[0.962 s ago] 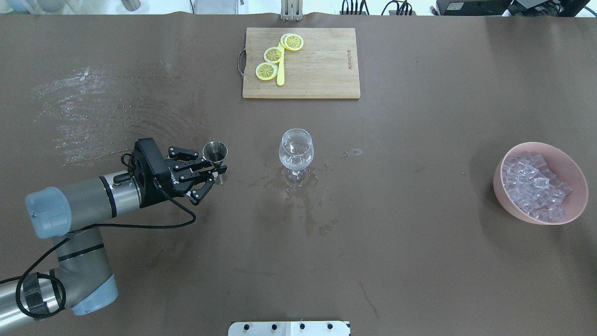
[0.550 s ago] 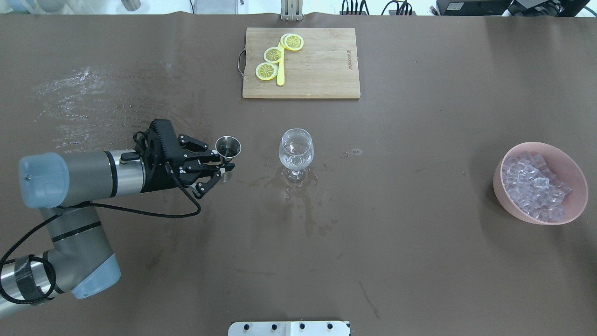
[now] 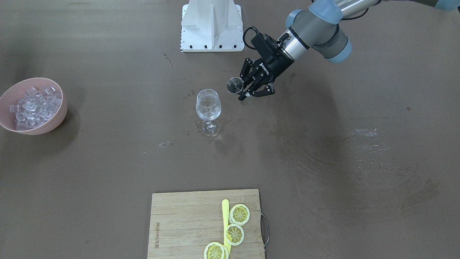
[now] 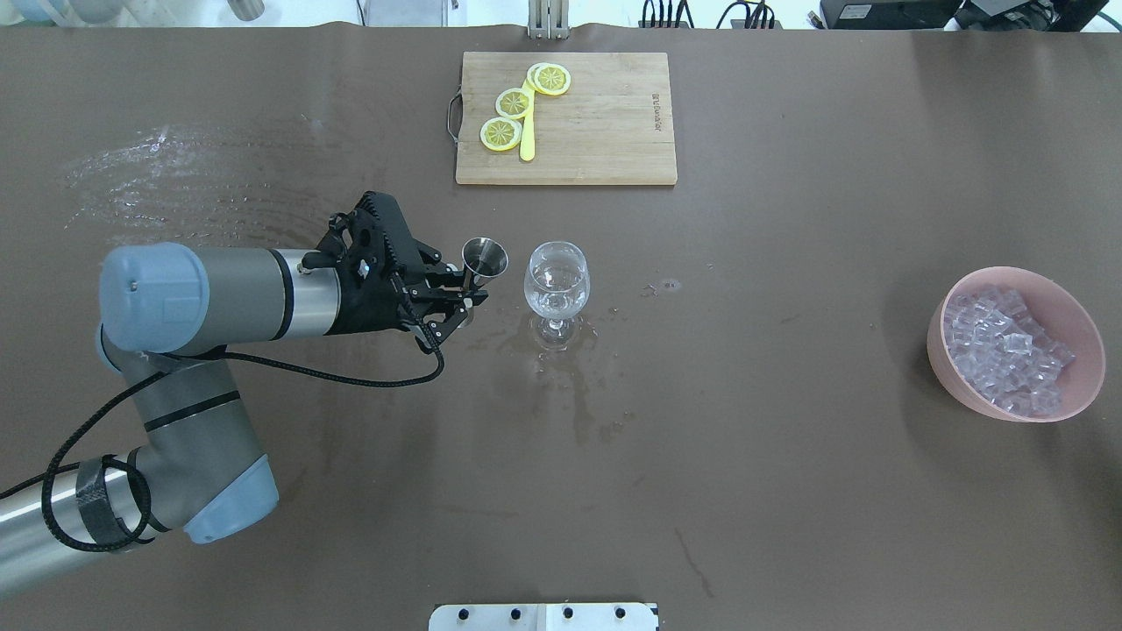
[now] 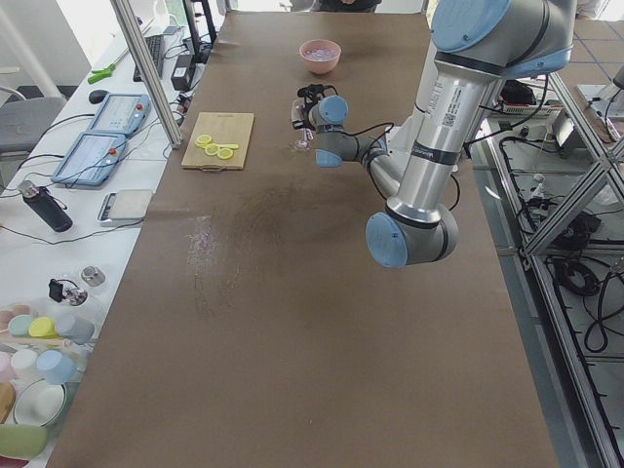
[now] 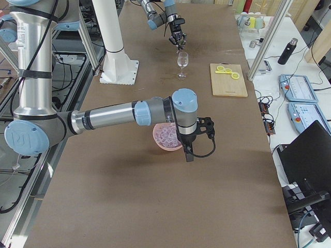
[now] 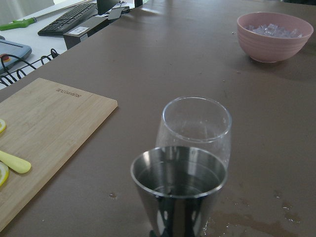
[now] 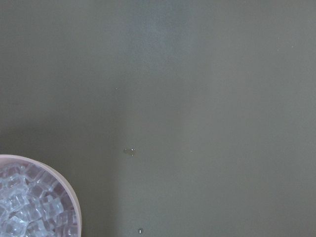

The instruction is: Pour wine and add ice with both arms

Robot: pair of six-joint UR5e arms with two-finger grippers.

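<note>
A clear wine glass [image 4: 557,280] [image 3: 208,105] stands upright mid-table. Just to its left, off the table, my left gripper [image 4: 469,294] [image 3: 245,90] is shut on the stem of a steel jigger [image 4: 485,257] [image 7: 178,190]. The jigger is upright, its rim close beside the glass [image 7: 197,126], and liquid shows inside it. The ice [image 4: 1008,346] [image 8: 24,207] fills a pink bowl [image 4: 936,350] [image 3: 43,127] at the right. My right gripper [image 6: 188,155] hangs over that bowl's near side in the exterior right view only. Whether it is open or shut, I cannot tell.
A wooden cutting board [image 4: 605,131] with lemon slices [image 4: 513,103] and a yellow knife lies at the far middle. Wet patches [image 4: 561,368] spread under and in front of the glass, and more smears [image 4: 166,202] lie far left. The white base block [image 3: 212,27] sits at the robot's edge.
My left arm has swung right and a little away from the robot, carrying the jigger from about a hand's width off to right beside the glass. Glass and bowl have not moved.
</note>
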